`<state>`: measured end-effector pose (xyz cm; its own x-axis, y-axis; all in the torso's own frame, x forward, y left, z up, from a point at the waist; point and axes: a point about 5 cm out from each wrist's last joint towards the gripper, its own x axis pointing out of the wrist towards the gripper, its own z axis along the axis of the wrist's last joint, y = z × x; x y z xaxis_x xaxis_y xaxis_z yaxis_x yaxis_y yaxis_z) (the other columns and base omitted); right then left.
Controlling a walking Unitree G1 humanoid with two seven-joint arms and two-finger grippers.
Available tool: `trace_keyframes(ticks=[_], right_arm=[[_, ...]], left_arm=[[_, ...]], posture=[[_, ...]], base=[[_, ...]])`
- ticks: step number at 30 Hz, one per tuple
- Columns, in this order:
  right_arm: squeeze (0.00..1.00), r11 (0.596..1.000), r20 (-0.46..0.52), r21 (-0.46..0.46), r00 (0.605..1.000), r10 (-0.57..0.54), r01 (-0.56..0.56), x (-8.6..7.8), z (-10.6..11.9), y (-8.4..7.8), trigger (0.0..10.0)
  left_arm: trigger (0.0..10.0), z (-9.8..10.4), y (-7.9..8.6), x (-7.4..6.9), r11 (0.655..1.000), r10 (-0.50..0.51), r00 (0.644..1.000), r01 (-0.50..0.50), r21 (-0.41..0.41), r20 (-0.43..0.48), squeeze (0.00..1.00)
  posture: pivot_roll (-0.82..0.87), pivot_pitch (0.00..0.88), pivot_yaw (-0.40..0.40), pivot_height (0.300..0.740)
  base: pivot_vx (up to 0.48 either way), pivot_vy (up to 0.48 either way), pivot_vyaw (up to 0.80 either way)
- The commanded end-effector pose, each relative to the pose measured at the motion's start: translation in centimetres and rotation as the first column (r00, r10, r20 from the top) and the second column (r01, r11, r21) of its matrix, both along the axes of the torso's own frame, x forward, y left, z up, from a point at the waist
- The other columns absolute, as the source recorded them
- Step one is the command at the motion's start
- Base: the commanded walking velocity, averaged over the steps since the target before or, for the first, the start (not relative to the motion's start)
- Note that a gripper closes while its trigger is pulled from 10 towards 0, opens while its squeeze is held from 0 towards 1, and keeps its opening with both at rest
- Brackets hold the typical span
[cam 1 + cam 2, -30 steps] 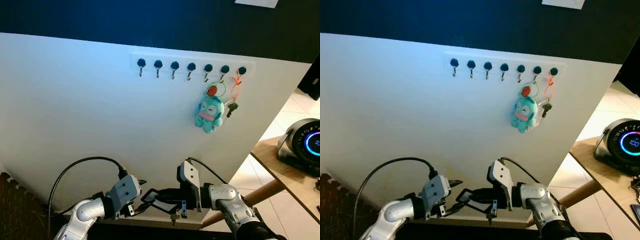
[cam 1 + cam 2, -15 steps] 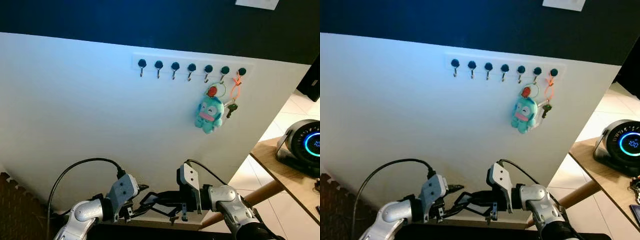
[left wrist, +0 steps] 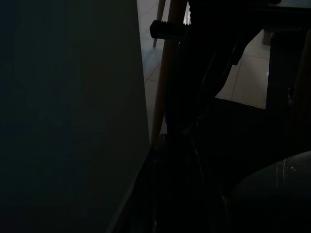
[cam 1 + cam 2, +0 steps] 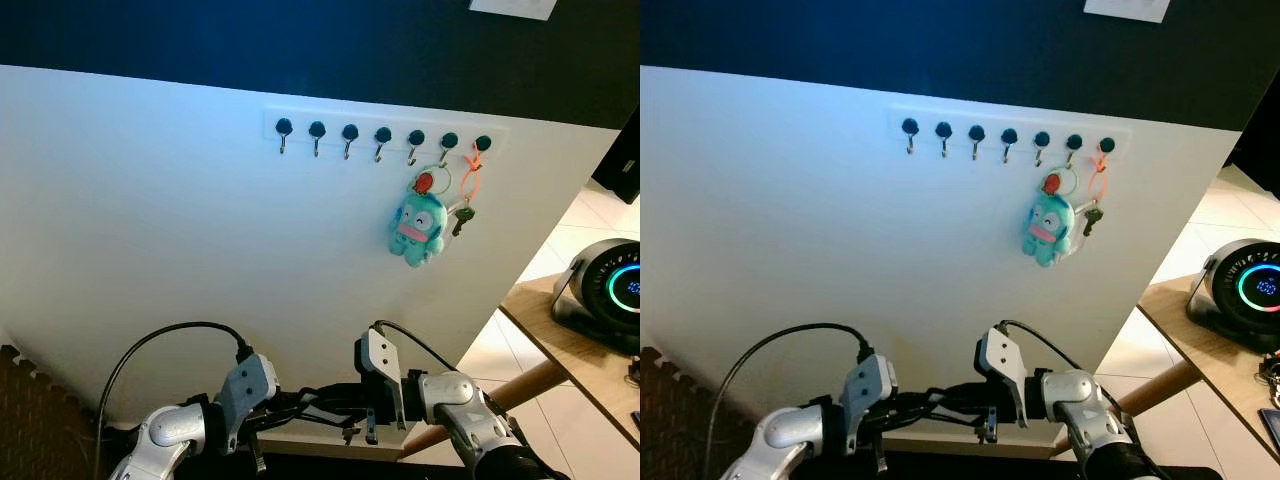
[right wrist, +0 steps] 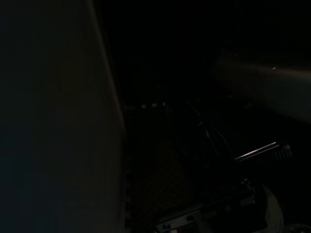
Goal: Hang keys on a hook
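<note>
White paint covers the wall panel (image 4: 180, 230) that faces the head camera, with a dark band above it and a rail of seven dark-knobbed hooks (image 4: 383, 134) mounted near its top. From the sixth hook a teal plush keychain (image 4: 418, 228) hangs on a ring, and beside it, from the last hook, an orange strap (image 4: 471, 172) carries a small key (image 4: 461, 216). Low in this view the two silver arms meet in front of the panel's base: the left gripper (image 4: 290, 403) and the right gripper (image 4: 335, 402) point toward each other, their black fingers overlapping, and a small set of keys (image 4: 358, 430) dangles beneath the right one, close to where the fingers cross. Which pincer actually has the ring I cannot tell, nor whether either is clenched or released. To the right stand a wooden table (image 4: 575, 345) and a round dark device with a glowing blue ring (image 4: 615, 285), with pale floor tiles (image 4: 500, 350) beyond. In the right eye view the same keys (image 4: 987, 428) hang under the meeting fingers, well below the hook rail. The left wrist view is very dark: a pale wall edge, a wooden leg (image 3: 167, 63) and bright floor tiles can be made out past black shapes. The right wrist view is darker yet, with the wall's edge and a dark woven mat (image 5: 155, 184) barely readable.
</note>
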<state>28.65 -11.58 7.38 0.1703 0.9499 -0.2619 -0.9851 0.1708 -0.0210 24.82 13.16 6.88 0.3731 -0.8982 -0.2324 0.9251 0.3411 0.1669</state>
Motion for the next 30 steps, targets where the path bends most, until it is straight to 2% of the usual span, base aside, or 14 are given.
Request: trace_keyframes(ticks=[1, 2, 3, 4, 5, 7, 8, 22, 24, 25, 29, 30], right_arm=[[0.00, 0.999, -0.078, -0.030, 0.997, 0.012, -0.015, -0.7, -1.3, 0.1, 10.0], [0.00, 1.000, -0.090, -0.026, 0.996, 0.014, -0.016, -0.7, -1.3, 0.1, 10.0], [0.06, 1.000, -0.102, -0.020, 0.995, 0.009, -0.011, -0.7, -1.3, 0.0, 10.0], [0.25, 1.000, -0.112, -0.016, 0.994, 0.005, -0.007, -0.6, -1.3, 0.0, 10.0], [0.49, 1.000, -0.121, -0.013, 0.993, -0.003, 0.001, -0.6, -1.2, 0.0, 10.0], [0.49, 1.000, -0.123, -0.014, 0.992, -0.005, 0.004, -0.5, -1.2, -0.1, 10.0], [1.00, 1.000, -0.133, -0.010, 0.991, -0.014, 0.013, -0.5, -1.3, -0.1, 10.0], [1.00, 0.999, -0.129, 0.007, 0.991, -0.044, 0.045, -0.4, -1.2, -0.2, 10.0], [1.00, 0.996, -0.083, 0.008, 0.993, -0.084, 0.085, -0.2, -1.0, -0.3, 10.0], [0.96, 0.992, -0.027, -0.005, 0.992, -0.125, 0.125, 0.0, -0.9, -0.6, 10.0], [0.96, 0.990, -0.003, -0.012, 0.990, -0.141, 0.141, 0.0, -0.9, -0.8, 10.0], [0.00, 0.979, 0.010, 0.004, 0.979, -0.204, 0.204, 0.4, -0.7, -1.6, 10.0]], left_arm=[[0.0, 1.3, -0.2, 0.5, 1.000, 0.007, 0.998, -0.005, -0.028, 0.058, 0.00], [0.0, 1.3, -0.3, 0.5, 1.000, 0.006, 0.998, -0.004, -0.029, 0.058, 0.00], [0.0, 1.3, -0.3, 0.5, 1.000, 0.004, 0.998, -0.003, -0.029, 0.058, 0.00], [0.0, 1.3, -0.3, 0.4, 1.000, 0.003, 0.998, -0.002, -0.029, 0.058, 0.00], [0.0, 1.3, -0.3, 0.4, 1.000, 0.001, 0.998, 0.000, -0.028, 0.057, 0.00], [0.0, 1.3, -0.3, 0.4, 1.000, 0.000, 0.998, 0.001, -0.028, 0.056, 0.00], [0.0, 1.3, -0.3, 0.4, 1.000, -0.002, 0.999, 0.004, -0.027, 0.054, 0.00], [0.0, 1.6, 0.0, 0.6, 1.000, -0.011, 0.998, 0.013, -0.023, 0.057, 0.00], [0.0, 1.6, 0.4, 0.7, 1.000, -0.017, 0.998, 0.017, -0.007, 0.054, 0.00], [0.0, 1.6, 0.8, 0.8, 1.000, -0.015, 0.999, 0.015, 0.009, 0.051, 0.00], [0.0, 1.6, 0.9, 0.9, 1.000, -0.014, 0.999, 0.013, 0.015, 0.051, 0.00], [0.0, 1.3, 1.5, 1.0, 0.999, -0.002, 0.999, 0.000, 0.035, 0.047, 0.00]], posture=[[0.08, 0.017, -0.099, 0.740], [0.08, 0.017, -0.099, 0.740], [0.08, 0.017, -0.099, 0.740], [0.08, 0.017, -0.099, 0.740], [0.08, 0.017, -0.098, 0.740], [0.08, 0.017, -0.098, 0.740], [0.08, 0.017, -0.098, 0.740], [0.09, 0.021, -0.063, 0.740], [0.09, 0.024, -0.049, 0.740], [0.08, 0.026, -0.045, 0.740], [0.08, 0.026, -0.045, 0.740], [0.08, 0.031, -0.044, 0.740]], base=[[0.000, 0.000, 0.00], [0.000, 0.000, 0.00], [0.000, 0.000, 0.00], [0.000, 0.000, 0.00], [0.000, 0.000, 0.00], [0.000, 0.000, 0.00], [0.000, 0.000, 0.00], [0.000, 0.000, 0.00], [0.000, 0.000, 0.00], [0.000, 0.000, 0.00], [0.000, 0.000, 0.00], [0.000, 0.000, 0.00]])
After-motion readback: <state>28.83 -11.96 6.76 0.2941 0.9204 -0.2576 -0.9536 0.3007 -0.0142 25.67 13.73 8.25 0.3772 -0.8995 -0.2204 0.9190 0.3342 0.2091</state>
